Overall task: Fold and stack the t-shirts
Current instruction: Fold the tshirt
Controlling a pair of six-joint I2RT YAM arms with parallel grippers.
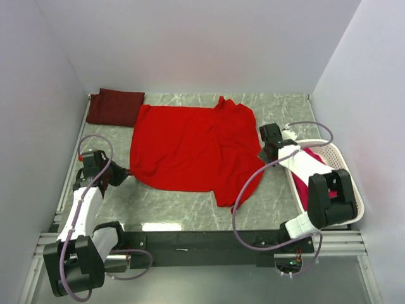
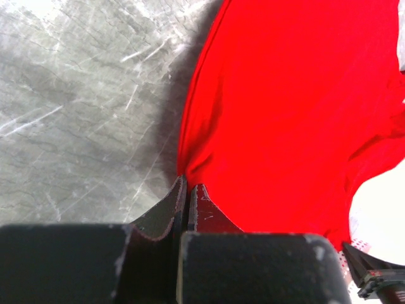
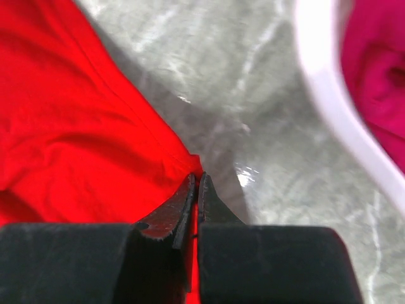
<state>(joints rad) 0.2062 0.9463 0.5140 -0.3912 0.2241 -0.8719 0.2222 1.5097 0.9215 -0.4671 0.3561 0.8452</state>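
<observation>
Pinching is in place on both sides of the garment.

Left gripper (image 1: pixel 124 172): jaws pressed together on the left edge of the bright red, soft cloth t-shirt (image 1: pixel 190 145), towards its near corner. In the left wrist view the hem is caught at the tips of the dark pads (image 2: pixel 201 197).

Right gripper (image 1: pixel 262 155): jaws likewise closed, nipping the red t-shirt's right edge. In the right wrist view red cloth runs down between the fingers (image 3: pixel 180 202).

The red t-shirt lies spread open and mostly flat on the grey marbled table top (image 1: pixel 164 209). Soft wrinkles run through its middle, and its near right corner reaches lower than the rest. The right arm's thin light purple cable (image 1: pixel 243 196) loops over that corner.

Right of the red t-shirt and apart from it stands a white perforated plastic basket (image 1: pixel 338 155) with a pinkish-red cloth shirt (image 3: pixel 376 69) inside. At the red t-shirt's far left corner, just beside it, sits a dark maroon cloth shirt (image 1: pixel 115 106), already folded.

Judgement: the red t-shirt is being smoothed out, not yet folded.
- Raise both grips together and level, keeping the cloth taut between them so no slack bunches.
- Lift only enough to clear the table, then lay the edge down square.
- Keep the cable off the moving corner.
- Keep the right grip away from the basket rim.
</observation>
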